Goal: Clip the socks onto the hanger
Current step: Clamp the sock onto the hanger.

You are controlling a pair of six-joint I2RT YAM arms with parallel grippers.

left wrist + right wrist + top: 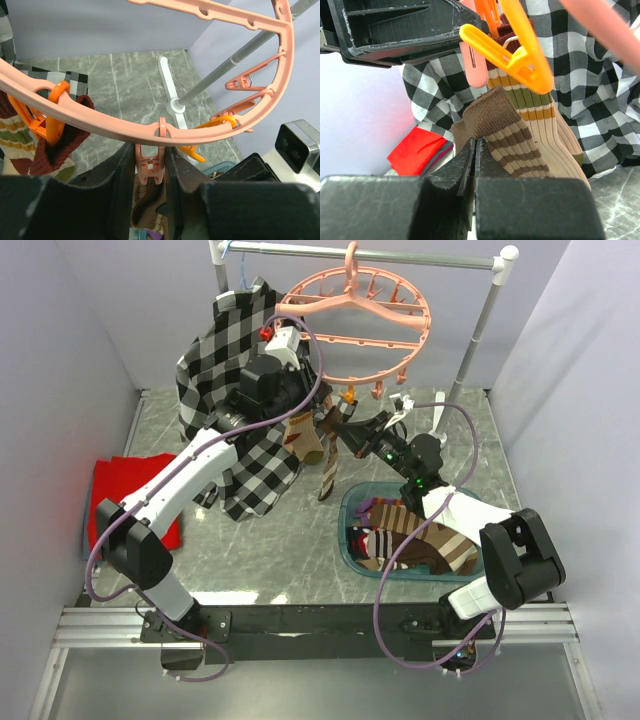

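The salmon-pink hanger [355,310] hangs from the rail, and its ring [125,125] crosses the left wrist view. My left gripper [150,162] is shut on a pink clip [150,167] that dangles from the ring, one finger pressing each side. Just below that clip is the cuff of a brown striped sock [510,130]. My right gripper [476,145] is shut on this sock and holds it up, its foot dangling [328,470]. Beside it, an orange clip [515,55] holds a cream and olive striped sock [535,105]. Another orange clip is empty.
A teal basket [347,525] at the front right holds several more socks [420,540]. A black-and-white plaid shirt [225,340] hangs at the left of the grey rail [400,255]. A red cloth [105,495] lies at the table's left.
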